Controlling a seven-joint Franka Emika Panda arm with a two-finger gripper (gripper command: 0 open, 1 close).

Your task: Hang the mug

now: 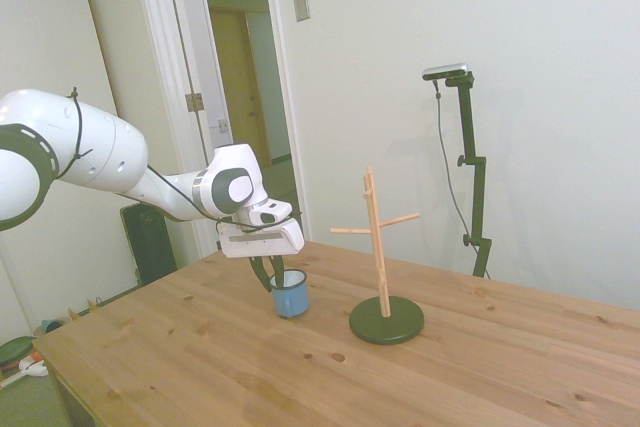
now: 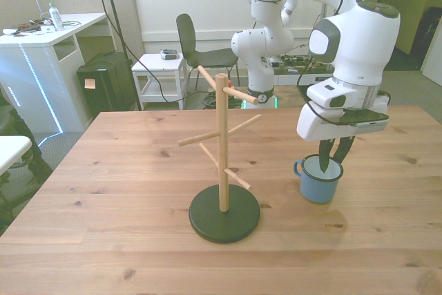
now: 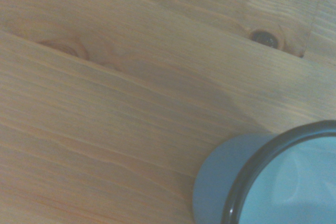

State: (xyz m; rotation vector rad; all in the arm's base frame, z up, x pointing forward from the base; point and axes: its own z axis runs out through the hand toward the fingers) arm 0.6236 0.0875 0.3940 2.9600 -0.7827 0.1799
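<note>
One blue mug upright on the table, hand straddling its rim, grip unclear, handle in plain view.

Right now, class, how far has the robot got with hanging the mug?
Done: the gripper has reached the mug, its fingers at the rim, one seemingly dipped inside. In hand: the grasp; whether the fingers have closed cannot be told. The mug stands upright on the table, apart from the peg stand. Left: lifting, carrying it over and hooking the handle on a peg.
</note>
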